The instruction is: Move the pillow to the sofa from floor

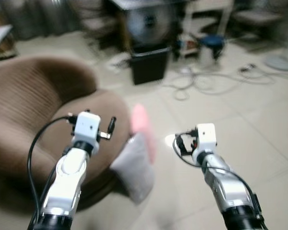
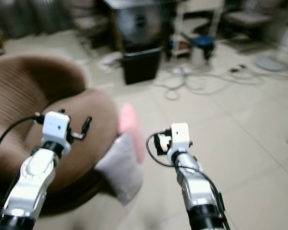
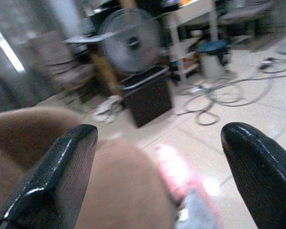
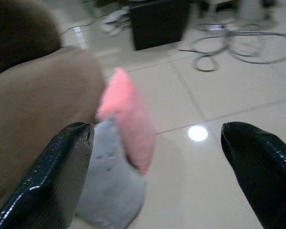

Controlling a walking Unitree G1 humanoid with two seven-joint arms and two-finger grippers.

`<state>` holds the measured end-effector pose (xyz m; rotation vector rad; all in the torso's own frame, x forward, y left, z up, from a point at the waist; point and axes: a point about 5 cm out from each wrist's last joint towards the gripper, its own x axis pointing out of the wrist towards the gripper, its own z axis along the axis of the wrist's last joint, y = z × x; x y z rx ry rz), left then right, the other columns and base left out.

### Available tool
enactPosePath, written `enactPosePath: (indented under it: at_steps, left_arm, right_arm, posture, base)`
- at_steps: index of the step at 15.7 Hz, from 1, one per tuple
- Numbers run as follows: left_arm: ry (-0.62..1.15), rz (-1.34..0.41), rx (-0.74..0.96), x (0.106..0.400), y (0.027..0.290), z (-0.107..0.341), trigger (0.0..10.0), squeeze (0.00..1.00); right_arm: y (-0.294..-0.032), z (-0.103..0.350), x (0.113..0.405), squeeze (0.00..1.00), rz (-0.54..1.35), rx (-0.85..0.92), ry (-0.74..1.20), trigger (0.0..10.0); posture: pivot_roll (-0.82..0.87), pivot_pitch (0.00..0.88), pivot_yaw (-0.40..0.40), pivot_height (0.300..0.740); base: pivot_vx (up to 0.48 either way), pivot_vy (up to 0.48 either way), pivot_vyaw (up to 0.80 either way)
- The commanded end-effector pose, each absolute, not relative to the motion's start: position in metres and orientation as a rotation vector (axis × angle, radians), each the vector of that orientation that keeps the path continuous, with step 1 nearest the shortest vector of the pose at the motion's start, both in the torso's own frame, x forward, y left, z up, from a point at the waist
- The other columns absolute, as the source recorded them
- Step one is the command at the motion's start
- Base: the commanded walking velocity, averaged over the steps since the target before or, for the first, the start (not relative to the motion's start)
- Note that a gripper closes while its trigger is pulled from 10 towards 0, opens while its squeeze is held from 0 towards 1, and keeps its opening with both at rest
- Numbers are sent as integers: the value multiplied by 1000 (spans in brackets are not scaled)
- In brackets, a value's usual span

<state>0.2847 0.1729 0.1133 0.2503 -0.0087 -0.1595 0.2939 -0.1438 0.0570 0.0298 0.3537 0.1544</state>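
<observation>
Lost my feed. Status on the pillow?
Left hand and right hand open, empty. Pink pillow on floor against sofa, grey pillow beside it.

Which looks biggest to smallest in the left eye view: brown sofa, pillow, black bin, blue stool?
1. brown sofa, largest by far.
2. pillow, leaning against the sofa.
3. black bin.
4. blue stool, smallest.

Pillow over bin is unsure: the pillow sits nearer the camera and the frame is blurred.
</observation>
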Motion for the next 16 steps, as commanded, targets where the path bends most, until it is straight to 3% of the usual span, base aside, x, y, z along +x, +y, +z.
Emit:
enactPosePath:
  at_steps: [1,16]
  left_arm:
    - [-13,-172,249,285,170,113,10000,0]
    - [11,-124,249,279,183,106,10000,0]
  right_arm:
    - [-146,59,295,0,146,23,347,10000]
    - [-137,61,296,0,259,-59,345,10000]
  posture:
    - [48,0,57,740]
    - [62,0,32,740]
  base:
    - [292,0,0]
    - [310,0,0]
